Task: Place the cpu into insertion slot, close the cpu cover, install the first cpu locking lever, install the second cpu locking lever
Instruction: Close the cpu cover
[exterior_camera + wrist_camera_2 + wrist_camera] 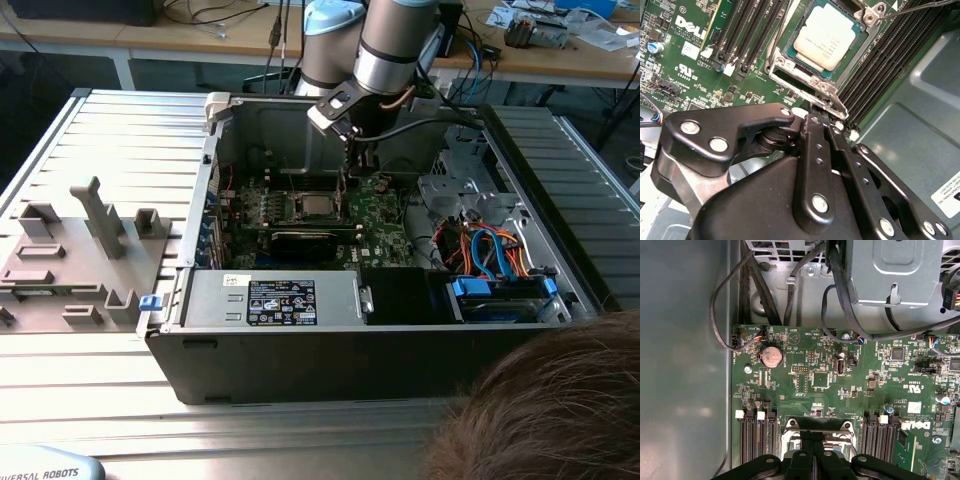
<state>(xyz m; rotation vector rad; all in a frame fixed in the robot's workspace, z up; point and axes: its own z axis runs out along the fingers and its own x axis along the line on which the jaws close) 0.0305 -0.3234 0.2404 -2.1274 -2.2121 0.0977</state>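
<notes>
The cpu [827,37], a small silver-grey square, lies flat in the insertion slot [298,207] on the green board inside the open computer case. The cpu cover [800,85], a thin silver frame, stands open beside the chip. A thin metal lever rod [912,7] runs past the socket's far corner. My gripper [821,114] is shut, its black fingertips [815,125] together right at the cover's near tab; whether they touch it I cannot tell. In the exterior view my gripper [345,200] hangs just at the exterior view's right of the cpu [316,206]. In the first wrist view my gripper [813,437] covers part of the socket.
Long memory slots [747,30] flank the socket on both sides. A black card [305,240] lies in front of it, and a power supply [270,300] fills the case's front. Cable bundles [490,250] sit at the exterior view's right. A person's head [550,400] shows at lower right.
</notes>
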